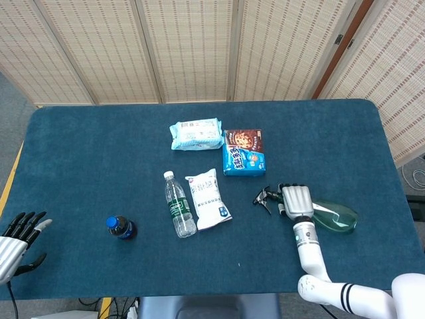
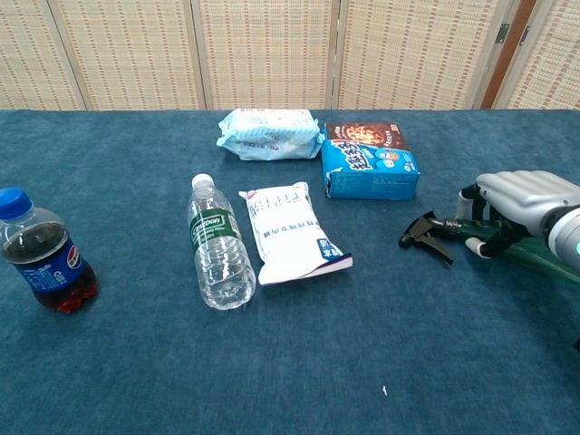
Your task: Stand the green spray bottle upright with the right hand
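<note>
The green spray bottle [image 1: 335,218] lies on its side at the right of the blue table, its black trigger head [image 1: 263,197] pointing left. My right hand [image 1: 297,201] lies over the bottle's neck, fingers curled down around it. In the chest view the right hand [image 2: 526,198] covers the neck, with the thumb on the near side and the trigger head [image 2: 426,234] sticking out to the left. The green body [image 2: 544,258] runs off to the right behind the wrist. My left hand [image 1: 16,238] hovers at the table's front left corner, fingers spread and holding nothing.
A blue cookie box [image 1: 243,152] stands just behind the spray head. Left of it lie a white pouch [image 1: 208,198], a clear water bottle [image 1: 179,205] and a pale blue wipes pack [image 1: 196,133]. A small cola bottle [image 1: 121,227] stands at front left.
</note>
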